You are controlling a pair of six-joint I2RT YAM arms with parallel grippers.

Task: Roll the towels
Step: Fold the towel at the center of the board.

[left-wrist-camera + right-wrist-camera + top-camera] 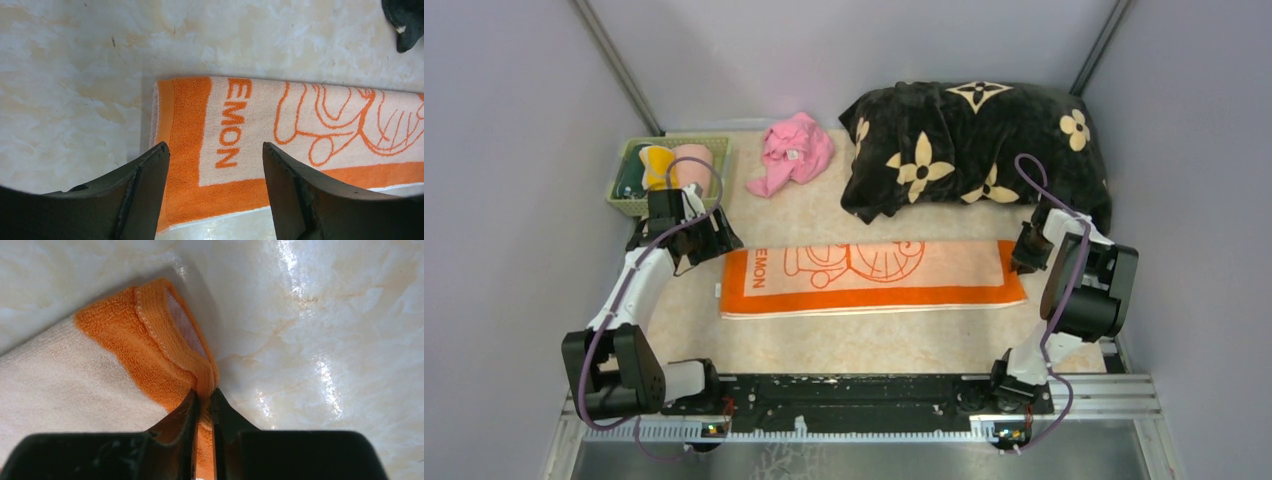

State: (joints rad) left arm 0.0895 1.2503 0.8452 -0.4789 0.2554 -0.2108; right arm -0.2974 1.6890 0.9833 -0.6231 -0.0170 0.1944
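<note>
A peach towel [874,280] with an orange border and a cartoon drawing lies flat, folded lengthwise, across the middle of the table. My left gripper [709,240] hovers open over its left end, the fingers straddling the orange border and the "EMON" lettering of the towel [250,125] without touching it in the left wrist view [215,147]. My right gripper [1027,250] is at about the middle of the towel's right edge. In the right wrist view [204,394] its jaws are shut on the bunched orange hem of the towel [125,350], which lifts slightly off the table.
A green basket [724,150] at the back left holds a yellow roll [656,165] and a peach roll [692,165]. A crumpled pink cloth [792,150] lies behind the towel. The big black flowered blanket [974,140] fills the back right; its corner [407,22] shows in the left wrist view.
</note>
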